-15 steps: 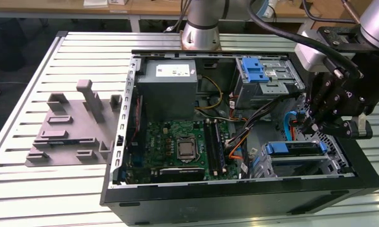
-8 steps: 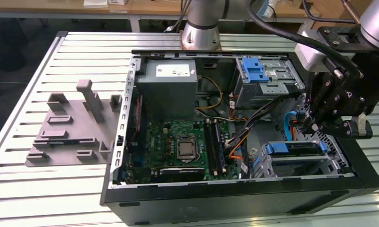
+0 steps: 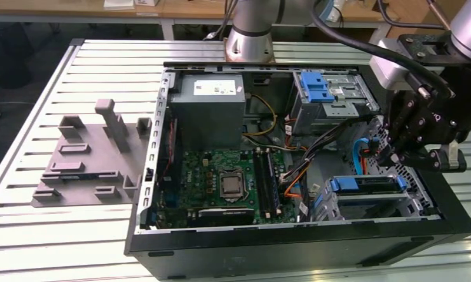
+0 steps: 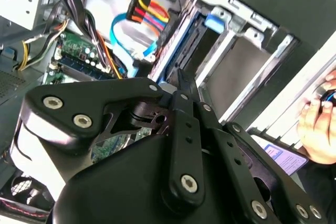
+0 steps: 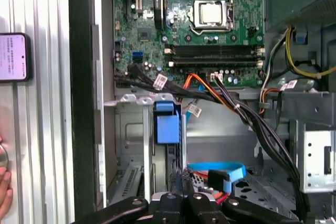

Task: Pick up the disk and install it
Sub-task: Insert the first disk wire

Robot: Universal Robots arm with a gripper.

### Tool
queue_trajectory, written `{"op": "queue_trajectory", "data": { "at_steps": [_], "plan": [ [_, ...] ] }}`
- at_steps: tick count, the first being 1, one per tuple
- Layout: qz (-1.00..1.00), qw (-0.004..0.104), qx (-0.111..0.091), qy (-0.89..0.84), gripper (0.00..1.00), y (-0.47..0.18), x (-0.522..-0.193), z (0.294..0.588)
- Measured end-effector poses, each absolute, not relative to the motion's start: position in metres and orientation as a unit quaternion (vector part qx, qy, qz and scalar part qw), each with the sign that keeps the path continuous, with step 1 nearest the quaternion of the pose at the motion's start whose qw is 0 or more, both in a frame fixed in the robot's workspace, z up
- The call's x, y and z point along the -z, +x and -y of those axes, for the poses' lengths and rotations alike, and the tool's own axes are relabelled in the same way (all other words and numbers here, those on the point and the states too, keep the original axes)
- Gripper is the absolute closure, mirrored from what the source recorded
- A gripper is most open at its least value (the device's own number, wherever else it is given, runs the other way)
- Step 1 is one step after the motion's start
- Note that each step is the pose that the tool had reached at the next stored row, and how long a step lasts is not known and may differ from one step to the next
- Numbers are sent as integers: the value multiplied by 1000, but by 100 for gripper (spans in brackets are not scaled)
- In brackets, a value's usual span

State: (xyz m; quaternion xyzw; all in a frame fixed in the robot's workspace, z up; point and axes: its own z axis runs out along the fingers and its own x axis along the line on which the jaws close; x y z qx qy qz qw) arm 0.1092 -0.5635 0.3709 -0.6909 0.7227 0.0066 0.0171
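Remote session, disk installation: the disk [image 3: 368, 184] lies in the drive cage at the front corner of the open computer case [image 3: 298, 242], its blue bracket facing the motherboard [image 3: 219, 182] and its silver body level with the cage walls. I have the gripper [image 3: 396, 157] hanging inside the case directly above that cage, close over the disk. In both wrist views its fingers [image 5: 181, 205] are pressed together with nothing visible between them, so I am carrying nothing. A blue data cable [image 5: 220, 172] and a bundle of coloured power leads run loose inside the case just beside the cage, near the fingertips. Outside the case, on the slatted table, a person's hand [image 4: 317, 124] rests near a phone [image 5: 13, 56].

I judge the pick-up finished and the work to be in its installing stage, with the disk in the bay but its seating not confirmed from here; I cannot tell whether the bracket has latched. Any further move calls for a slow, straight approach that stays off those cables and presses only on the bracket's edge.
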Motion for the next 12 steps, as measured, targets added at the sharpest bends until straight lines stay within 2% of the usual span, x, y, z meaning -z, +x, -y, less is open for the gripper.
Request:
{"op": "queue_trajectory", "data": {
  "at_steps": [9,12],
  "plan": [
    [-723,18,-6,-691,89,121,-369,550],
    [-723,23,-1,-691,89,121,-368,546]
  ]
}}
